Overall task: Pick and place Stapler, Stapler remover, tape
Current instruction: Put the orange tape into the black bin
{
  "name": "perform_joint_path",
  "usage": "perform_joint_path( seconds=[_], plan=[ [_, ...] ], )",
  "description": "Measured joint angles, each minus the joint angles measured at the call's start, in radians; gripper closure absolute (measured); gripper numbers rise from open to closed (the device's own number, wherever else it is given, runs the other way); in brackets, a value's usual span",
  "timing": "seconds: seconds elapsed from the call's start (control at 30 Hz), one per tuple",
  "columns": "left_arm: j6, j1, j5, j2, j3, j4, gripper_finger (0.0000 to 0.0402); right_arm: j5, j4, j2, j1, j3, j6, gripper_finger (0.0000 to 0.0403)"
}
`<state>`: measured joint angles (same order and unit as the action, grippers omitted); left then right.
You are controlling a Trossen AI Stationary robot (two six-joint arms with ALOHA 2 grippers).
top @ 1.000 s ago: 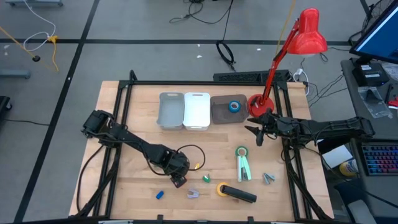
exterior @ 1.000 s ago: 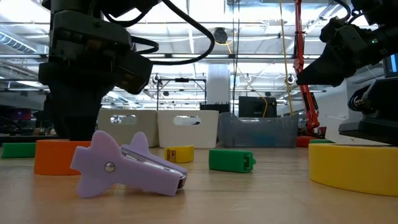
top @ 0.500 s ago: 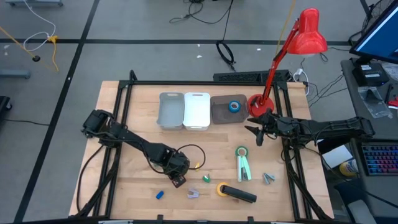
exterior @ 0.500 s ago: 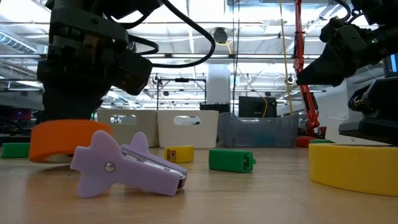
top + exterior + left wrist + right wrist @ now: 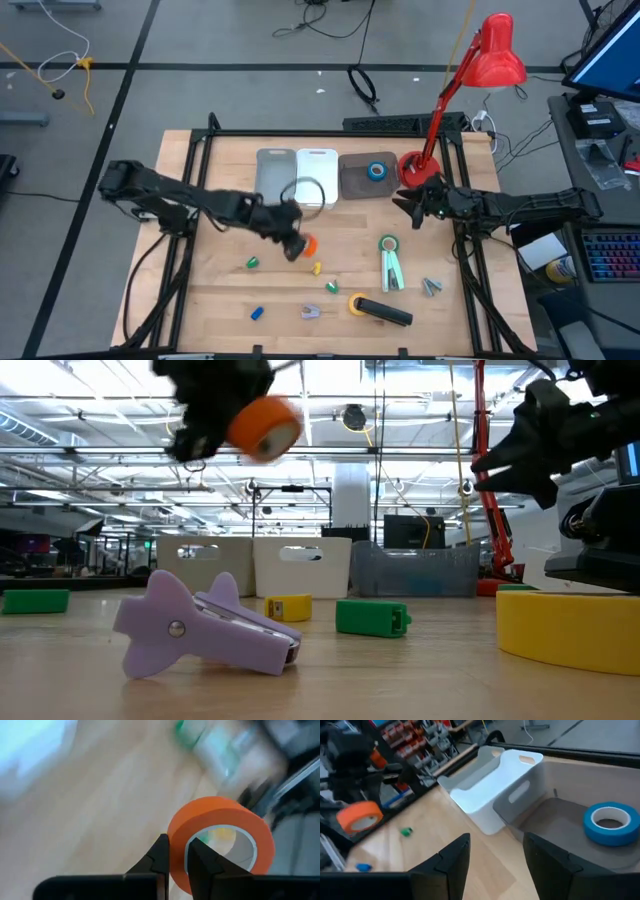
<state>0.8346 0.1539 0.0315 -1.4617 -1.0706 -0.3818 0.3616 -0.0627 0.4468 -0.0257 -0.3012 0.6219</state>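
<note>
My left gripper (image 5: 296, 246) is shut on the orange tape roll (image 5: 306, 243), which is high above the table in the low view (image 5: 264, 426). My right gripper (image 5: 412, 208) hovers open at the right, beside the brown bin (image 5: 352, 180) that holds the blue tape (image 5: 611, 823). The yellow tape (image 5: 357, 303) lies flat by the black stapler (image 5: 388, 314). The green tape (image 5: 387, 243) lies at the end of the green stapler (image 5: 391, 272). A purple stapler remover (image 5: 200, 625) and a grey one (image 5: 431, 287) lie near the front edge. My left gripper pinches the orange roll's wall (image 5: 176, 836) with one finger inside the ring and one outside. The roll is lifted clear of the table and sits tilted in the hold.
A grey bin (image 5: 275, 177) and a white bin (image 5: 317, 177) stand at the back next to the brown one. A red lamp (image 5: 480, 70) rises at the back right. Small coloured blocks (image 5: 252, 263) are scattered between the left arm and the front edge.
My left gripper has shut on the orange tape roll and lifted it clear of the table. It has carried the roll up and toward the far edge, and the arm has swung back with it. My right gripper has turned a little, almost in place.
</note>
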Motion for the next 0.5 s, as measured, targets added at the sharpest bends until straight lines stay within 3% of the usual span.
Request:
perform_joint_path(
  seconds=[0.37, 0.5],
  plan=[
    [-0.157, -0.123, -0.011, 0.023, 0.0, 0.462, 0.0366, 0.001, 0.241, 0.042, 0.0, 0.0, -0.005, 0.0227],
    [-0.197, -0.152, -0.004, 0.006, 0.0, 0.539, 0.0366, -0.078, 0.397, 0.086, 0.0, 0.0, -0.026, 0.0227]
  ],
)
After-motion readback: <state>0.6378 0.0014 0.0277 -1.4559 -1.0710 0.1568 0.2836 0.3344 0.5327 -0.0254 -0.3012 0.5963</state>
